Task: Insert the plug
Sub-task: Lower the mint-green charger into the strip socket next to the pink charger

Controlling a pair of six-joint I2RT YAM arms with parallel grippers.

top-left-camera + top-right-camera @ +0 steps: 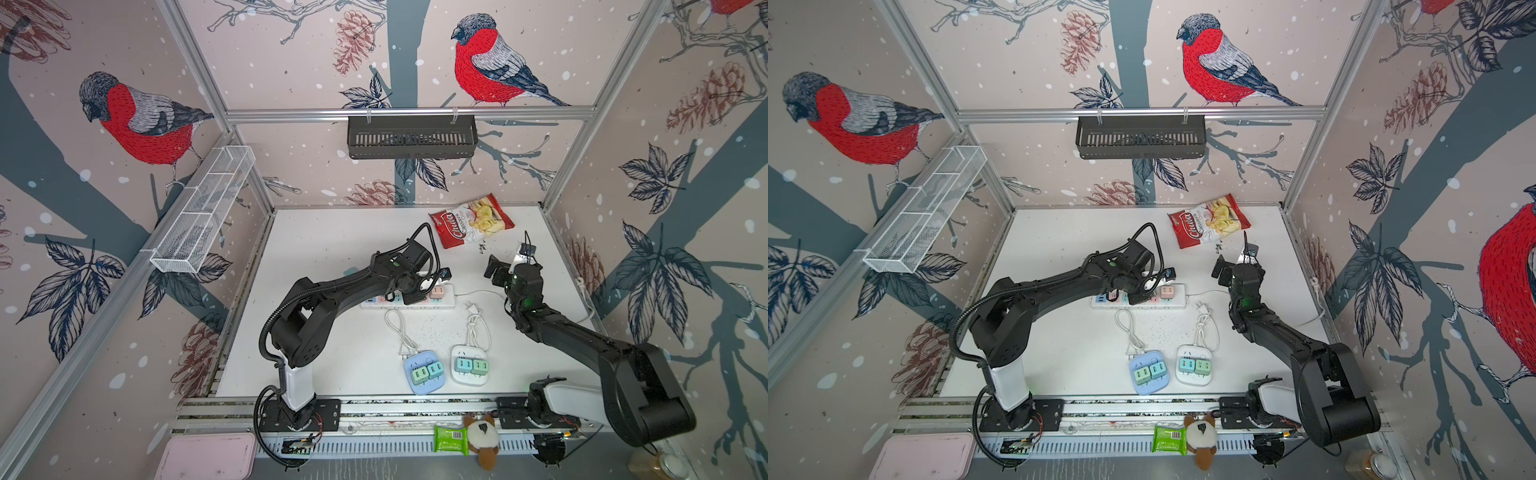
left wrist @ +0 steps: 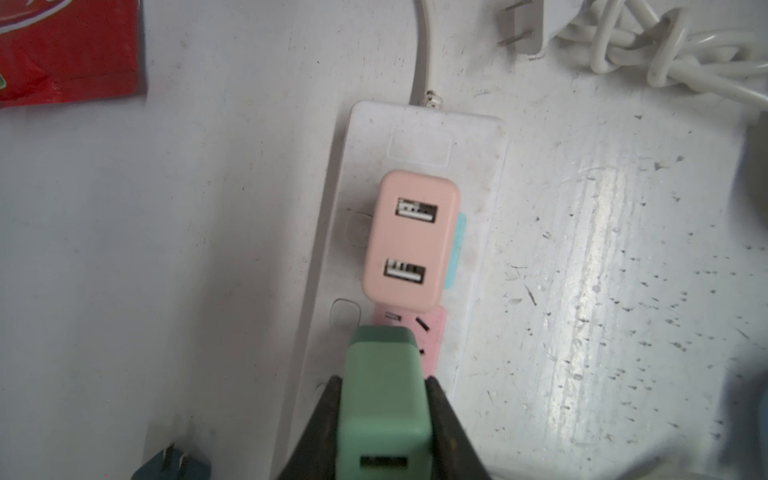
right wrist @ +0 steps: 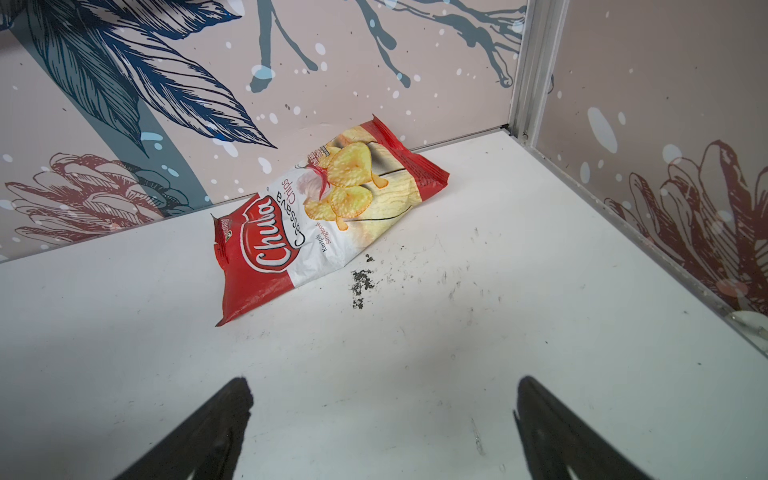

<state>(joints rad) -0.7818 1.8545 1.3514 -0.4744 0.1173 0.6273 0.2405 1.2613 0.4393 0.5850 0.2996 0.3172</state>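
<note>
Plug (image 2: 382, 357) is a green USB charger, clamped side-to-side in the left tool (image 2: 382, 380), right over the pink socket (image 2: 432, 328) of the power strip (image 2: 482, 187) on the counter (image 1: 324, 249). Looks light, rigid and slick, so I'd grip the flat sides squarely. Right tool (image 3: 382, 386) hangs apart, empty.

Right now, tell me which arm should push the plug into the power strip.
Left. The left gripper clamps the green plug right at the pink socket. The right gripper is open, empty, facing the chip bag.
</note>
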